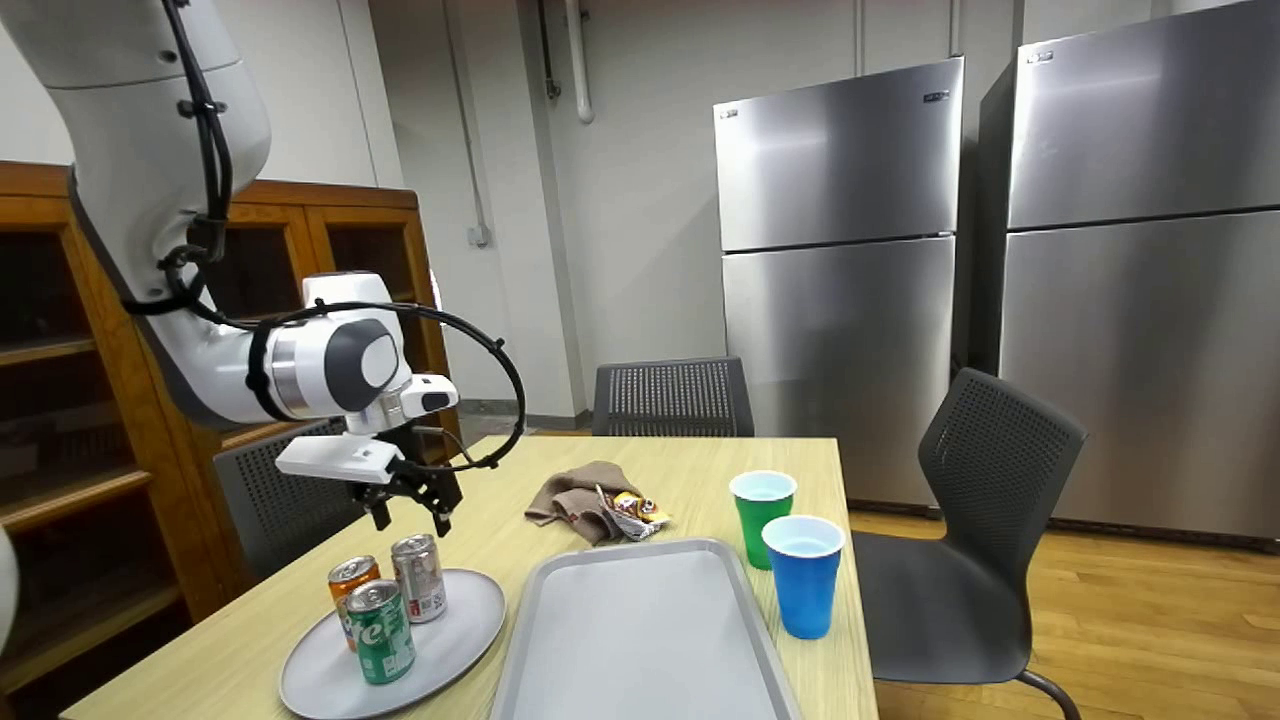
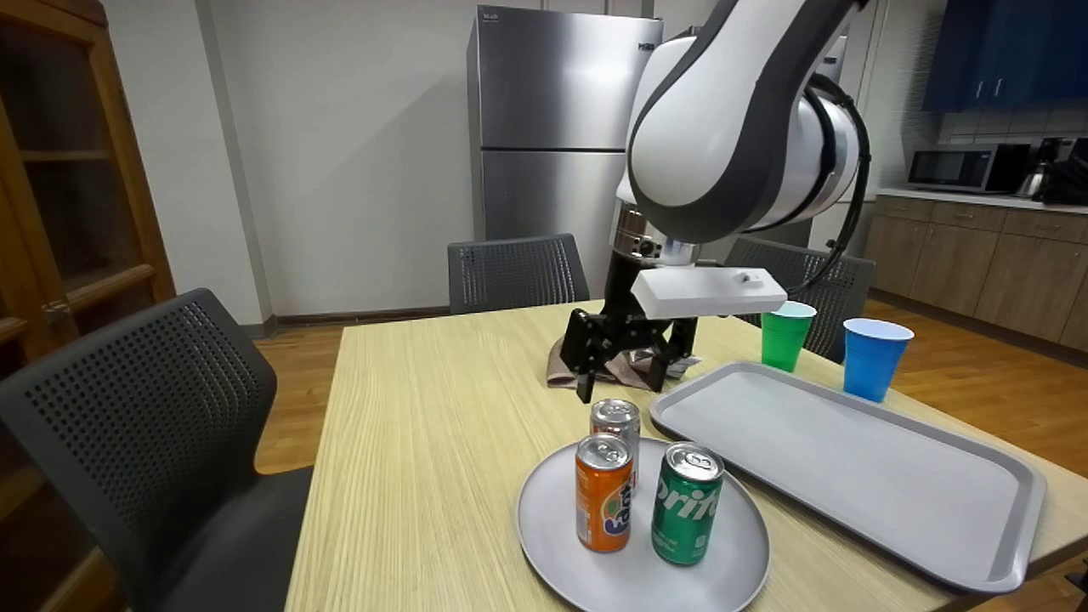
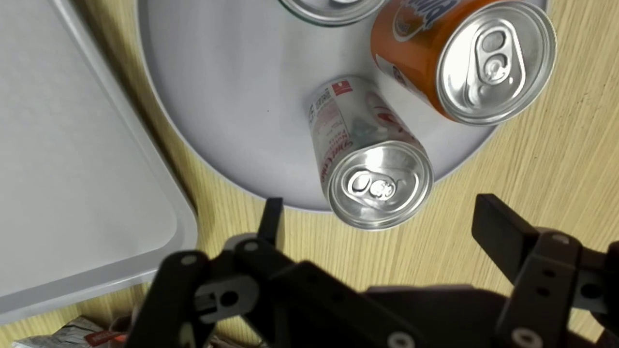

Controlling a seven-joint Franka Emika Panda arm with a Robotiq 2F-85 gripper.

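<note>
You get bright, fairly even light in both exterior views; pale sheen crosses a steel fridge (image 1: 840, 290). In an exterior view the wooden cabinet (image 2: 76, 161) slants near the edge. Wrist view: glare whitens the lid (image 3: 380, 186) of the silver can (image 3: 358, 128); narrow shadow borders the tray (image 3: 87, 193); gripper (image 3: 382, 217) near-black.

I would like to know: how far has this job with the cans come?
Looks done: the end effector is open and close to the silver can. In hand: nothing is gripped; the jaws stand wide, apart from that can. Left, it seems: taking hold of a can, since this one, the orange can and the green can stand upright on the round plate.
</note>
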